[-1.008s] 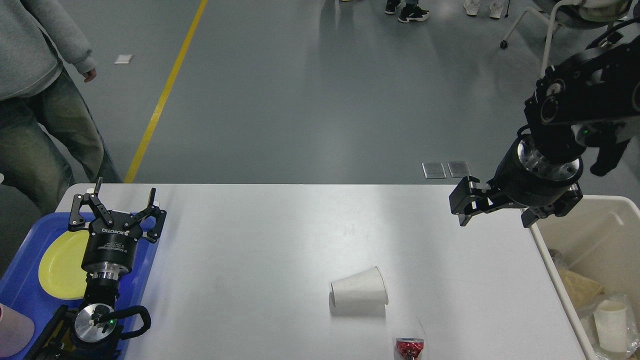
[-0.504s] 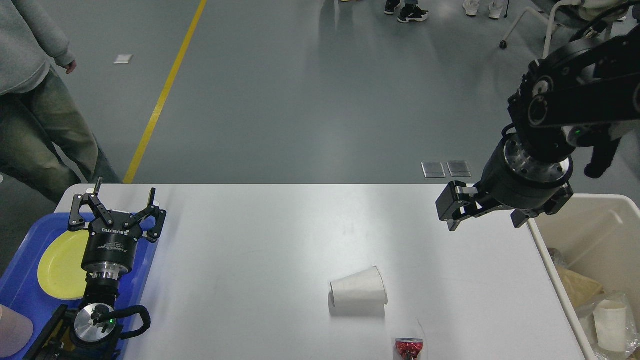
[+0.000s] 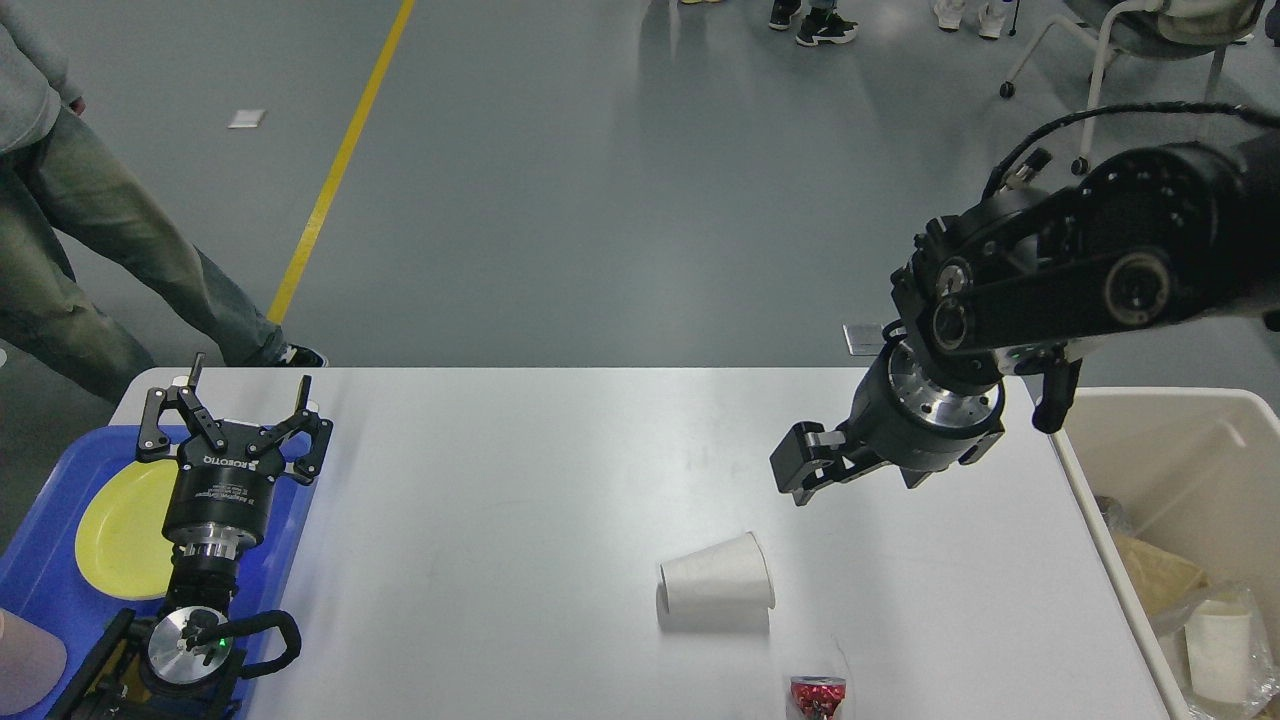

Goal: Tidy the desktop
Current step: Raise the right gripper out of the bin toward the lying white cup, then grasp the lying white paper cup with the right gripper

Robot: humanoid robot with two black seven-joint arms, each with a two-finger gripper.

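Both arms are black. The left end effector (image 3: 238,405) has two slim linkage fingers with pale tips above a cylindrical black body printed with white lettering; below it sit a silver ring and a round metal joint cap with a small green light. The right end effector (image 3: 815,470) is blocky and black, behind it a silver flange with screw holes, round joint covers and a looping black cable.

The bench (image 3: 520,480) is a wide white top with rounded corners, its far edge against grey floor. A white paper cup (image 3: 717,588) lies on its side on the bench, mouth toward the right. Just nearer than the cup, slightly to its right, sits a small red wrapper (image 3: 819,694) (partly cut off by the picture's lower edge). Far left of the cup, a blue tray (image 3: 40,590) overlaps the bench's left end.
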